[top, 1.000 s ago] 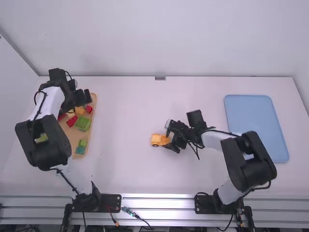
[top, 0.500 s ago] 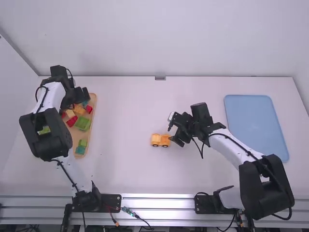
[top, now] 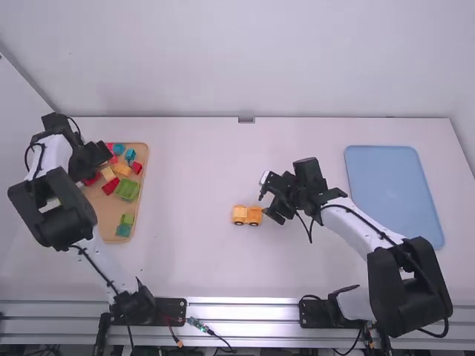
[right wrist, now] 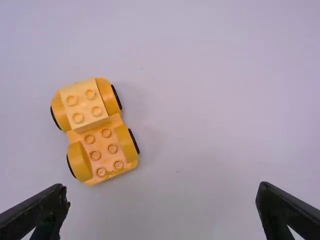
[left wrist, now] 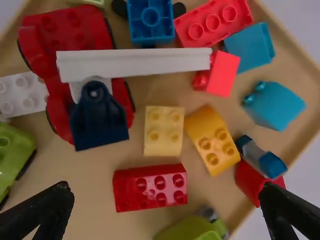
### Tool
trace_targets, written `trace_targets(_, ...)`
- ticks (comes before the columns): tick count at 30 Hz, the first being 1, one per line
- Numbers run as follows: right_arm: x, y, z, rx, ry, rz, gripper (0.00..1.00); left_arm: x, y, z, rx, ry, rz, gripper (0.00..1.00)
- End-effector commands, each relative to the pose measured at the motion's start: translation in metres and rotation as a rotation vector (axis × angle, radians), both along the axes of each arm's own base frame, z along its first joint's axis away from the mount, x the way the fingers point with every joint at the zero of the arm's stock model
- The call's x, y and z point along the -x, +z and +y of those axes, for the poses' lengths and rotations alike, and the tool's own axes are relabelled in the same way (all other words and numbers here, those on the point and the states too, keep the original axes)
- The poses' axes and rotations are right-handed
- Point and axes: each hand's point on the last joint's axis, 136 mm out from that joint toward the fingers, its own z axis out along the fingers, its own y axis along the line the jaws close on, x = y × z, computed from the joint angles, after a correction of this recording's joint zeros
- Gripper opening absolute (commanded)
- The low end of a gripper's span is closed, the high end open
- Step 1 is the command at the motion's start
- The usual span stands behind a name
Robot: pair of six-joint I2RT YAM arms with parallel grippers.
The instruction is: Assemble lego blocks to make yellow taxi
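Left end effector [left wrist: 166, 191]: spread — likely by tray's [top: 107, 213] far-left corner
Pale block [left wrist: 164, 131]: square up, pinch opposite sides
Right end effector [right wrist: 162, 190]: spread

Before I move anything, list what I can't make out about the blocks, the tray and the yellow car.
- High view: part of the tray, hidden by the left arm.
- High view: studs on the yellow car, too small to count.
- Left wrist view: the white block's far end, cut off by the edge.
- Left wrist view: part of the red wheeled piece, covered by the white bar.
- Right wrist view: the car's underside, hidden by its top.
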Motion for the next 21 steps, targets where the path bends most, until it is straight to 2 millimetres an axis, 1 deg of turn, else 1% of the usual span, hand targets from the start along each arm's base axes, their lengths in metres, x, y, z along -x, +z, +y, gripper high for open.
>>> trace_targets(1, -0.005, 0.011, 0.003, -0.014, 0.000, -0.022, 0.99, -0.012, -0.008, -0.007, 0.028, -0.028, -0.002, 0.99)
trace_targets(4, -0.005, 0.011, 0.003, -0.014, 0.000, -0.021, 0.99, -0.015, -0.015, -0.007, 0.046, -0.030, 0.023, 0.98)
trace_targets(8, -0.005, 0.011, 0.003, -0.014, 0.000, -0.022, 0.99, -0.019, -0.023, -0.006, 0.070, -0.032, 0.059, 0.91)
trace_targets(14, -0.005, 0.011, 0.003, -0.014, 0.000, -0.022, 0.99, -0.017, -0.033, -0.006, 0.094, -0.030, 0.101, 0.89)
trace_targets(15, -0.005, 0.011, 0.003, -0.014, 0.000, -0.022, 0.99, -0.017, -0.034, -0.007, 0.097, -0.030, 0.105, 0.88)
trace_targets(16, -0.005, 0.011, 0.003, -0.014, 0.000, -0.022, 0.99, -0.016, -0.037, -0.007, 0.100, -0.030, 0.110, 0.83)
trace_targets(18, -0.005, 0.011, 0.003, -0.014, 0.001, -0.022, 0.99, -0.017, -0.040, -0.007, 0.101, -0.030, 0.111, 0.81)
trace_targets(19, -0.005, 0.011, 0.003, -0.014, 0.000, -0.022, 0.99, -0.019, -0.044, -0.006, 0.099, -0.029, 0.107, 0.79)
trace_targets(21, -0.005, 0.011, 0.003, -0.014, 0.000, -0.021, 0.99, -0.019, -0.051, -0.007, 0.107, -0.032, 0.107, 0.79)
